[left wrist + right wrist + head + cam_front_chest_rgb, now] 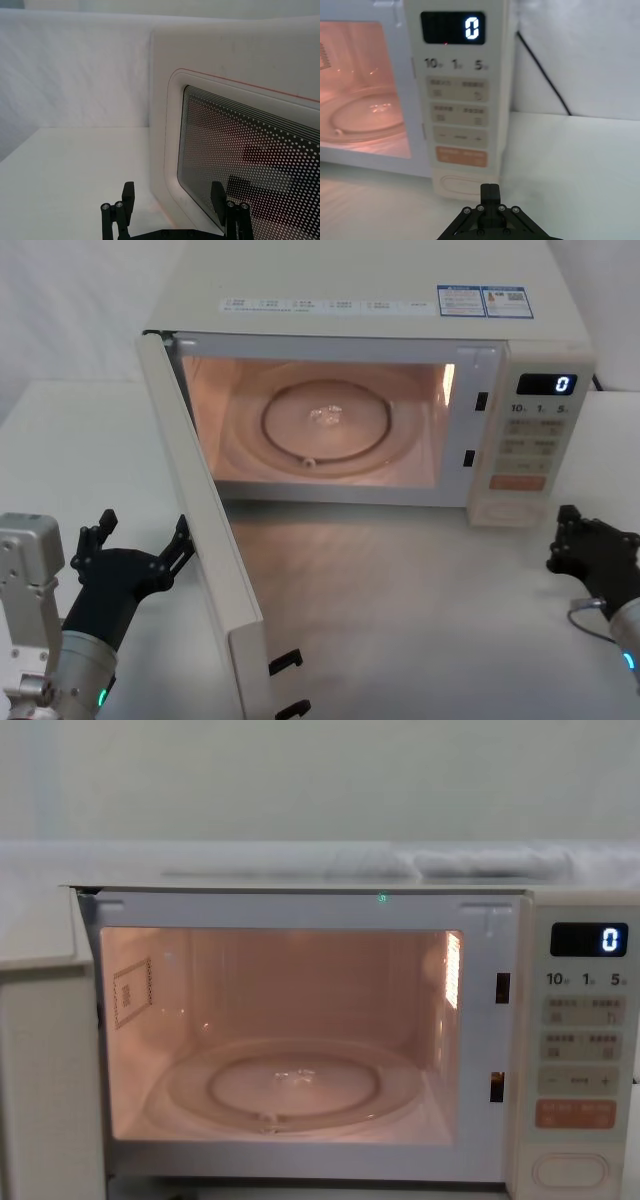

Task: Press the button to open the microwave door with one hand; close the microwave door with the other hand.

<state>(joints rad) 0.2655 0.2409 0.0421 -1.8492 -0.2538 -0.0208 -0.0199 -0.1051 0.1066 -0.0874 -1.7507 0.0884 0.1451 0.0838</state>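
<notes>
- Left gripper (140,540): jaws apart, empty, at the outer face of the microwave door (205,530), beside its dotted window (250,155).
- Right gripper (575,535): jaws together, low on the worktop (400,600), just short of the button (462,184).
- Door swung wide open toward the left gripper; lit cavity with glass turntable (290,1085) beyond; display (452,27) reading 0.

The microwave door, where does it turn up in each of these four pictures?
Head view: the microwave door swung wide open, edge-on, at left.
Left wrist view: its outer face and dotted window, beyond the left gripper.
Right wrist view: none of the door is in it.
Chest view: cream slab at left edge.
Shared landmark: the lit cavity's glass turntable.
</notes>
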